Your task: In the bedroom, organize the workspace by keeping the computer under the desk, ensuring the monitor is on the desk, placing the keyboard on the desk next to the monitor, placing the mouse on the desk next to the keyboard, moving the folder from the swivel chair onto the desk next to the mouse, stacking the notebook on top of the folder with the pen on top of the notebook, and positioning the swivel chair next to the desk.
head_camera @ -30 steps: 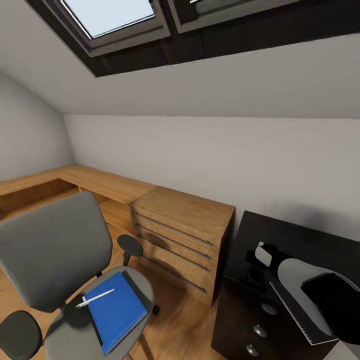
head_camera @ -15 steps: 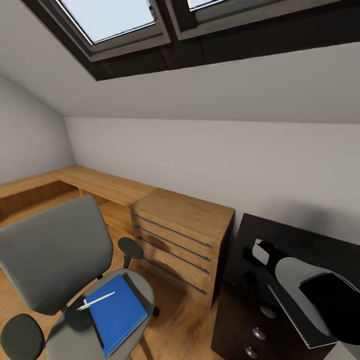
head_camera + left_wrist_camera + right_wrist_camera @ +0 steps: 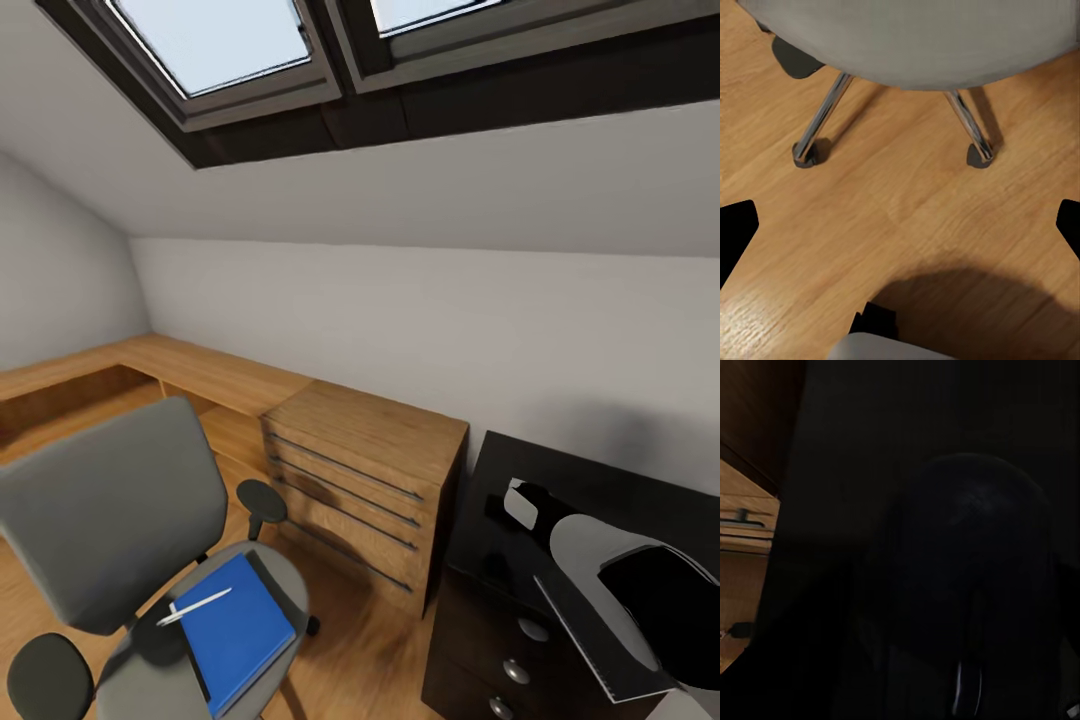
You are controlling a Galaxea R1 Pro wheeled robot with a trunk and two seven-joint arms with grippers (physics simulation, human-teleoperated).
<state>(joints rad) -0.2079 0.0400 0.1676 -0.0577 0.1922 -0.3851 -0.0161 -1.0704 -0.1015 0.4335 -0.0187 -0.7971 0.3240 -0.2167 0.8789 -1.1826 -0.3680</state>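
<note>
Tilting camera slightly upward since a second ago | folder (image 3: 237,632) with pen (image 3: 193,607) lying on chair (image 3: 110,520) seat | worktop (image 3: 590,480) at right | end effector state: cannot tell

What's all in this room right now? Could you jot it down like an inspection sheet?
Surface: glossy black desk, with a keyboard lying on it near its front edge.
Job's things: blue folder on the swivel chair seat, pen lying across the folder; a dark rounded thing, perhaps the mouse, close before the right wrist camera.
Clutter: nothing seen.
Hands: left hand open above the wooden floor by the chair's legs; right hand, cannot tell.
Cables: nothing seen.
Surroundings: light-wood drawer chest, wooden counter, sloped ceiling with skylights.
</note>
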